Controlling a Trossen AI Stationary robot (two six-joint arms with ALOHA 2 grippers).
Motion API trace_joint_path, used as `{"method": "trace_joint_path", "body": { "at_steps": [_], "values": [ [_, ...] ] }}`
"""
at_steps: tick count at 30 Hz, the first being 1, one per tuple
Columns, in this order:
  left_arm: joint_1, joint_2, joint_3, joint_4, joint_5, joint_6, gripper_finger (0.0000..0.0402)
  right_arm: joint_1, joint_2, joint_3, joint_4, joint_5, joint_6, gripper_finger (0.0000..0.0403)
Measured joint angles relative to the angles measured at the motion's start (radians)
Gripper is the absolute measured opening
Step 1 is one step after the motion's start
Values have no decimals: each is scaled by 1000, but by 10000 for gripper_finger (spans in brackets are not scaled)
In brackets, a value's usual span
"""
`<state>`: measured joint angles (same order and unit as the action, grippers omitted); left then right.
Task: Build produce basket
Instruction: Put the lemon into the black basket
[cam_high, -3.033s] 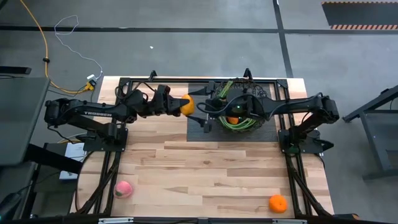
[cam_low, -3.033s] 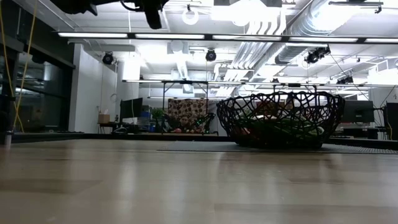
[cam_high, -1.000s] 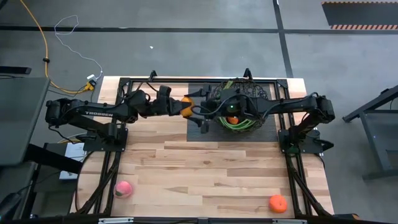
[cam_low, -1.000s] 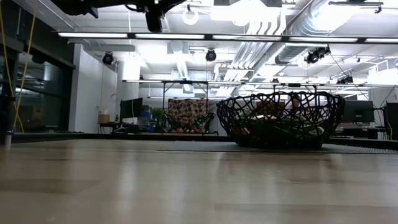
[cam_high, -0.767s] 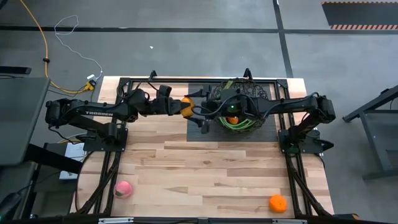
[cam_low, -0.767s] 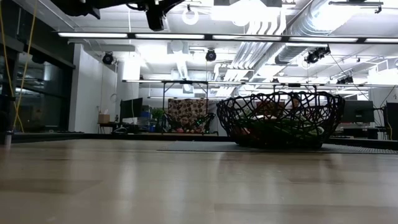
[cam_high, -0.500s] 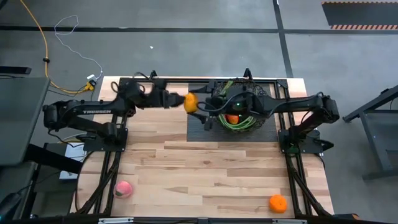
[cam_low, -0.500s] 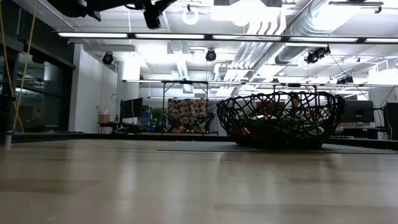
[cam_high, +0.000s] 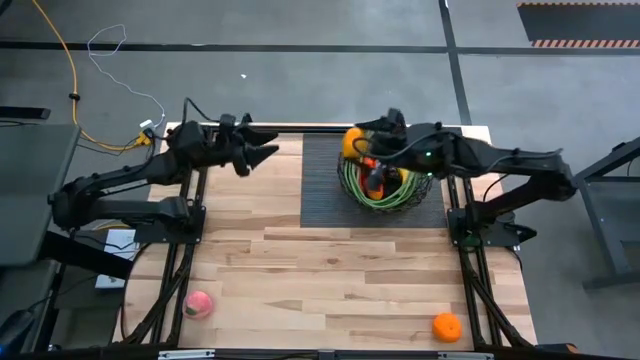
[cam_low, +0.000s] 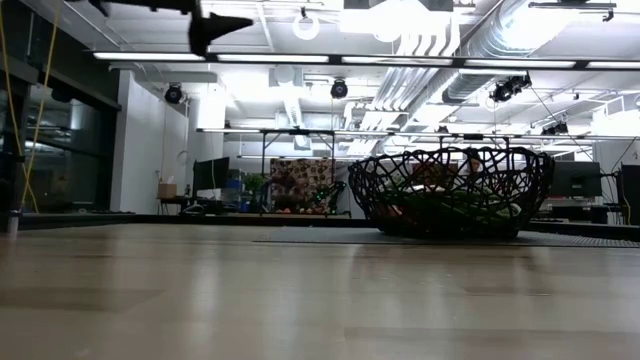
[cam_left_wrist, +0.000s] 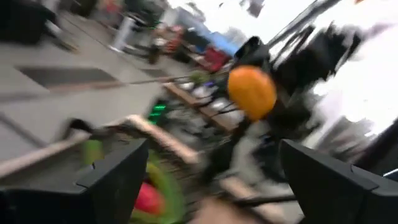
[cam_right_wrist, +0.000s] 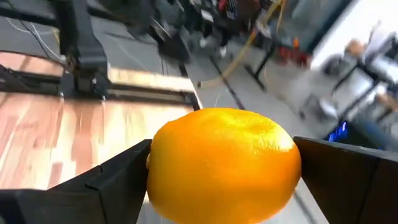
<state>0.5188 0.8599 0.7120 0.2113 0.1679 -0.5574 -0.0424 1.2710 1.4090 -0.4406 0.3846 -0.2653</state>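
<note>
The black wire basket stands on a dark ribbed mat at the table's far side. Green stalks and a red-orange piece lie in it. My right gripper is shut on an orange, above the basket's far-left rim. My left gripper stands open with nothing in it, high over the table's far left, pointing toward the orange. Its dark tip shows at the top of the low view. My right gripper pinches the orange between its two fingers, one on each opposite side of the fruit. The fingers come from the table's right, nearly level and tipped a little down. The orange is lifted clear, above the basket's rim.
A second orange lies near the table's front right corner. A pink peach lies near the front left. Bare wood lies between them and the mat. The arms' black frames stand along the left, right and far edges.
My left gripper has let go of the orange, drawn back toward the table's left and far edge, and rolled. My right gripper has carried the orange up, toward the right and the far edge, from beside the mat's left edge to above the basket's far-left rim.
</note>
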Motion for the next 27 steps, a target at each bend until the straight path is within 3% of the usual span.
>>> {"method": "trace_joint_path", "body": {
  "at_steps": [5,8,11,15,21,27],
  "values": [
    [-135,-72,-2,-155,-259,232,349,-41,-66,0,-194,1,126,338],
    [-232,-90,-2,-206,-426,301,349,-63,-90,-4,-314,1,206,339],
    [-335,-89,-3,-208,-530,322,349,-69,-135,-61,-364,0,271,339],
    [-449,-86,-3,-130,-550,336,349,-69,-228,-209,-315,-2,362,339],
    [-541,-60,-3,46,-516,336,348,-68,-374,-452,17,-34,456,339],
    [-563,-50,-3,89,-518,333,348,-68,-410,-517,102,-28,475,339]
  ]
}}
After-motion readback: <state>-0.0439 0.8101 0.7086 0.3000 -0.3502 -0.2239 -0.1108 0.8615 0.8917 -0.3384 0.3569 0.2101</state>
